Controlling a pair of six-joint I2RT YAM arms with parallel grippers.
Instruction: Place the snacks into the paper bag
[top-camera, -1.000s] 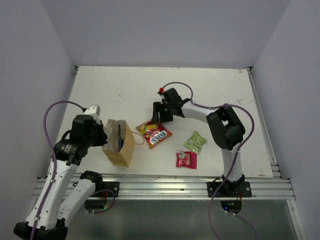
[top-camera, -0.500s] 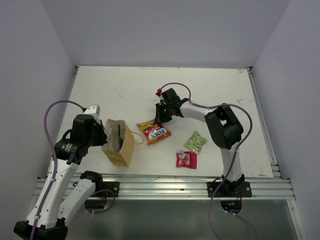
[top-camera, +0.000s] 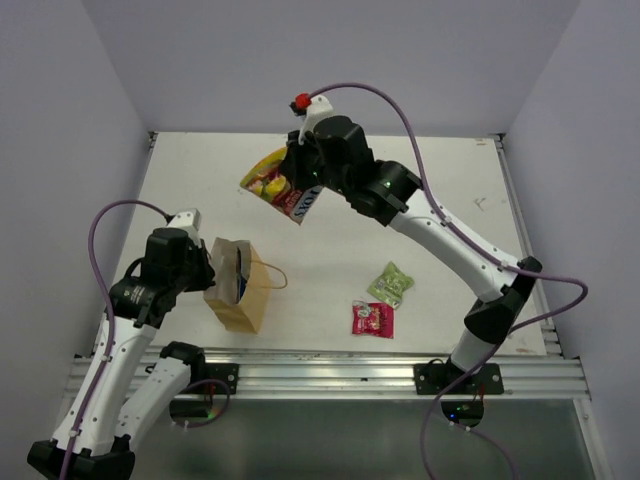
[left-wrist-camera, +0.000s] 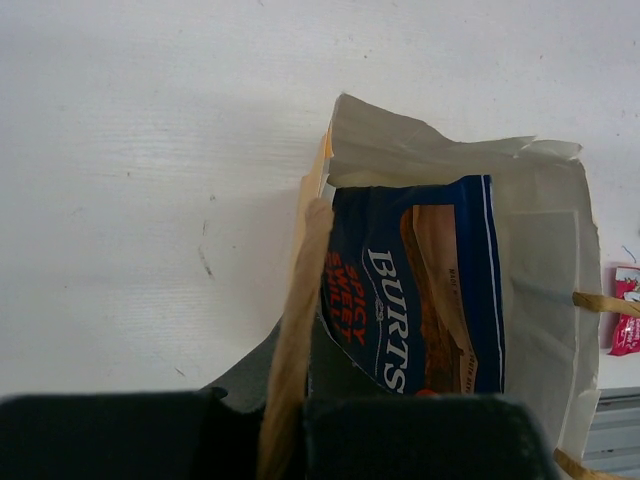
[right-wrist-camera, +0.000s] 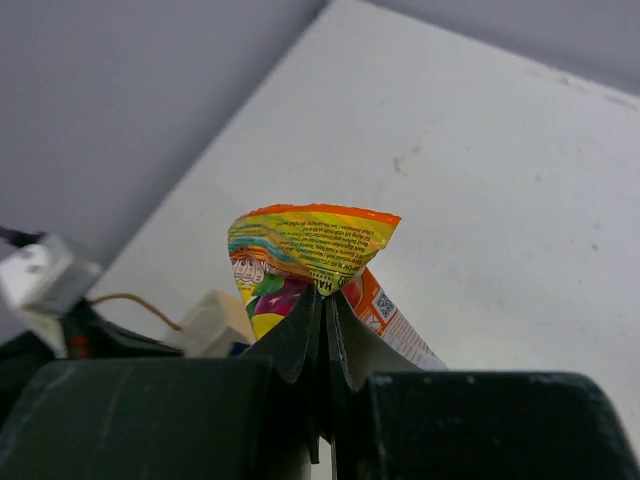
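The tan paper bag (top-camera: 238, 290) stands upright near the table's front left. My left gripper (top-camera: 207, 270) is shut on its left rim, the paper wall (left-wrist-camera: 300, 300) pinched between the jaws (left-wrist-camera: 285, 400). The dark blue crisp bag (left-wrist-camera: 420, 290) sits inside it. My right gripper (top-camera: 300, 172) is raised high over the table's back middle and is shut on the red-orange candy bag (top-camera: 275, 185), which hangs from its top edge (right-wrist-camera: 305, 240) between the jaws (right-wrist-camera: 327, 300). The small pink packet (top-camera: 372, 319) and pale green packet (top-camera: 390, 284) lie flat at the front right.
An aluminium rail (top-camera: 330, 372) runs along the table's near edge. Grey walls close in the left, back and right sides. The left arm's purple cable (top-camera: 110, 215) loops out to the bag's left. A string handle (top-camera: 275, 275) sticks out from the bag's right side.
My right gripper shut on the candy bag on the table, then lifted it up and toward the back left. The left gripper and paper bag stayed still.
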